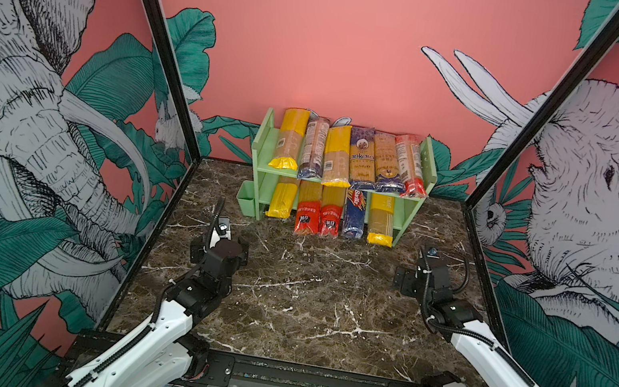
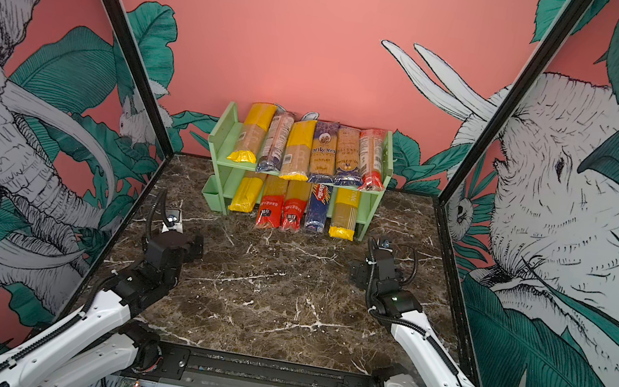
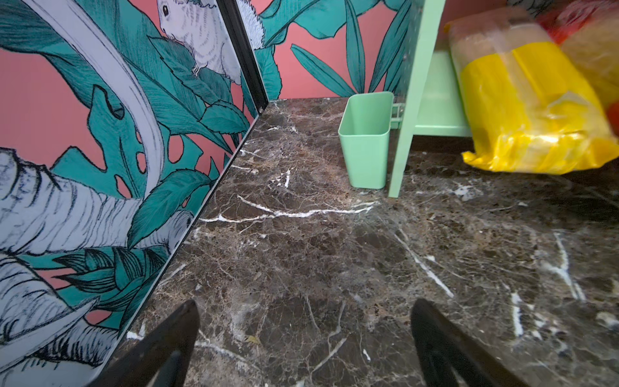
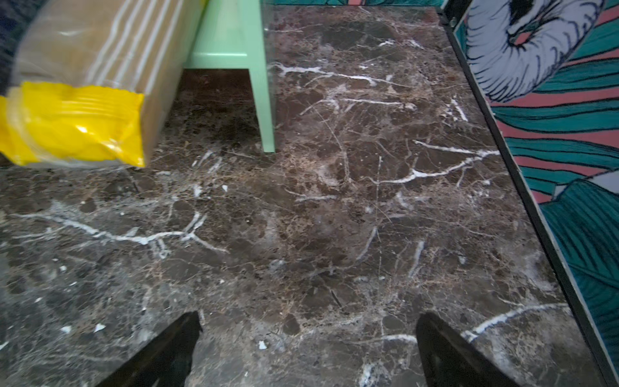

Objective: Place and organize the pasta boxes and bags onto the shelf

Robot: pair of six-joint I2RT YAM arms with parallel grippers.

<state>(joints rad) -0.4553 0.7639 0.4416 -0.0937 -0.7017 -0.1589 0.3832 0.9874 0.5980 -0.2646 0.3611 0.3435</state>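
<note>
My left fingers [image 3: 174, 341] stand as wide apart as they go, with nothing between them but the bare brown marble surface [image 3: 301, 241]. My right fingers [image 4: 170, 348] read the same way: spread wide, empty, low over the surface.

Ahead of the left pair, a small green cup [image 3: 365, 144] is fixed to the outside of the shelf [image 3: 402, 134] at its side panel (I cannot tell whether its base touches the surface). Just past that panel the leftmost lower pack [image 3: 522, 110] sticks out of the bottom tier, its yellow end hanging over the surface. Ahead of the right pair I see a shelf leg, and beside it the rightmost lower pack [image 4: 77, 124], also yellow-ended and jutting forward.

In both top views the shelf stands at the far edge of the surface against the pink back wall [image 1: 344, 40]. All the pasta packs [image 1: 362, 156] lie on it, lengthwise front to back. There are six side by side on the top tier: yellow, dark blue, yellow, two more blue-ended and a red-ended one. Five lie below: yellow, two red-ended packs [image 1: 317, 214], the blue Barilla pack [image 1: 354, 214] and yellow. The left arm [image 1: 170, 320] and right arm [image 1: 485, 344] sit on the near side, apart from the shelf.
</note>
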